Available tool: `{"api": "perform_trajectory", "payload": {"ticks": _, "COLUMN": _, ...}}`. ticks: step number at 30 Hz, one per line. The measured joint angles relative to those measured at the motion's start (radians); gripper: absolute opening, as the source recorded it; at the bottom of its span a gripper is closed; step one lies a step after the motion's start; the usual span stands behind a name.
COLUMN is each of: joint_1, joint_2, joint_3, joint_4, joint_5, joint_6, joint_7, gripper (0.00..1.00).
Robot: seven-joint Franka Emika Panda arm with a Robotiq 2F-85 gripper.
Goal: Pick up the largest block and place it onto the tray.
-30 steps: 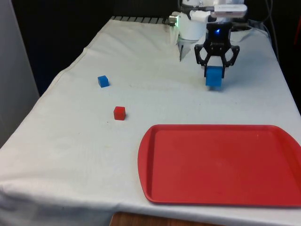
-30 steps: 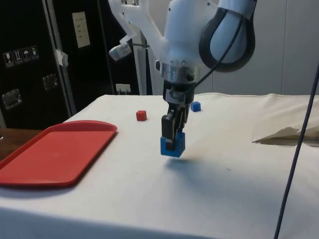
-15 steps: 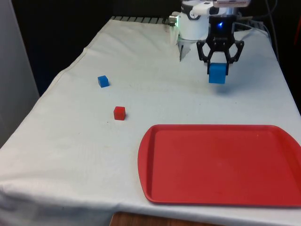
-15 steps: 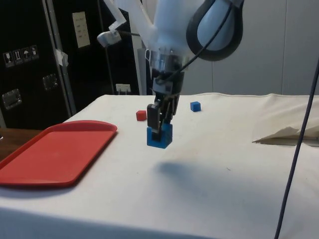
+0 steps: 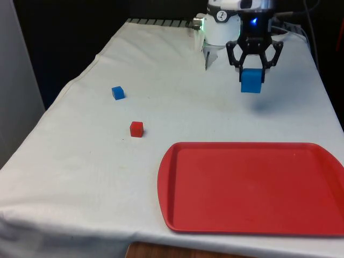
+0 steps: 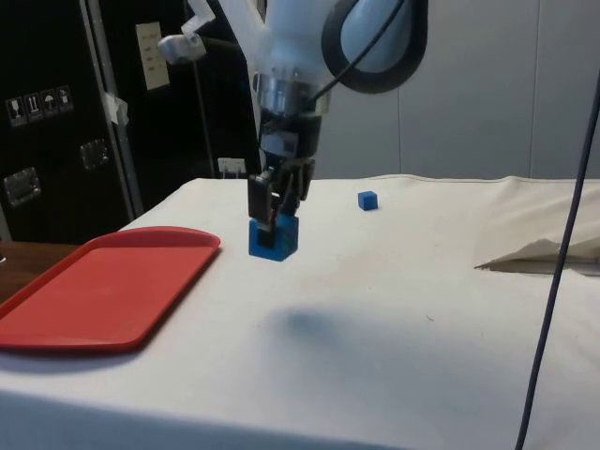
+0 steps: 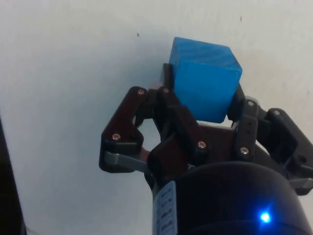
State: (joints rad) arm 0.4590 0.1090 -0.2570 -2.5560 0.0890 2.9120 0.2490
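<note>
My gripper [image 5: 251, 75] is shut on the large blue block [image 5: 251, 82] and holds it in the air above the white cloth, beyond the tray's far edge. In the side view the large blue block [image 6: 273, 237] hangs from the gripper [image 6: 273, 223] just past the tray's corner, with its shadow on the cloth below. The wrist view has the large blue block [image 7: 204, 78] clamped between the black fingers [image 7: 171, 110]. The red tray [image 5: 252, 185] lies flat near the table's front edge, at the front view's right; it is the red tray [image 6: 94, 281] in the side view.
A small blue block [image 5: 117, 92] and a small red block [image 5: 136, 129] sit on the cloth at the front view's left. The small blue block [image 6: 367, 200] is far behind the gripper in the side view. Folded cloth [image 6: 539, 255] bunches at that view's right.
The gripper has risen with the large blue block and moved toward the tray; in the side view it has shifted left, in the front view slightly right and up.
</note>
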Motion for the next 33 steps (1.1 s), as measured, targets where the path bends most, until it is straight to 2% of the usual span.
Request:
{"api": "perform_trajectory", "payload": {"ticks": 7, "joint_1": -0.005, "joint_2": -0.040, "joint_3": -0.001, "joint_4": 0.047, "joint_5": 0.000, "joint_6": -0.067, "joint_7": 0.006, "gripper": 0.00}}
{"api": "perform_trajectory", "payload": {"ticks": 15, "joint_1": -0.005, "joint_2": -0.042, "joint_3": -0.001, "joint_4": 0.116, "joint_5": 0.000, "joint_6": -0.127, "joint_7": 0.021, "gripper": 0.00}}
{"api": "perform_trajectory", "payload": {"ticks": 23, "joint_1": -0.006, "joint_2": 0.007, "joint_3": 0.000, "joint_4": 0.171, "joint_5": 0.000, "joint_6": -0.130, "joint_7": 0.034, "gripper": 0.00}}
{"api": "perform_trajectory", "payload": {"ticks": 33, "joint_1": -0.007, "joint_2": 0.018, "joint_3": 0.000, "joint_4": 0.181, "joint_5": 0.000, "joint_6": -0.123, "joint_7": 0.034, "gripper": 0.00}}
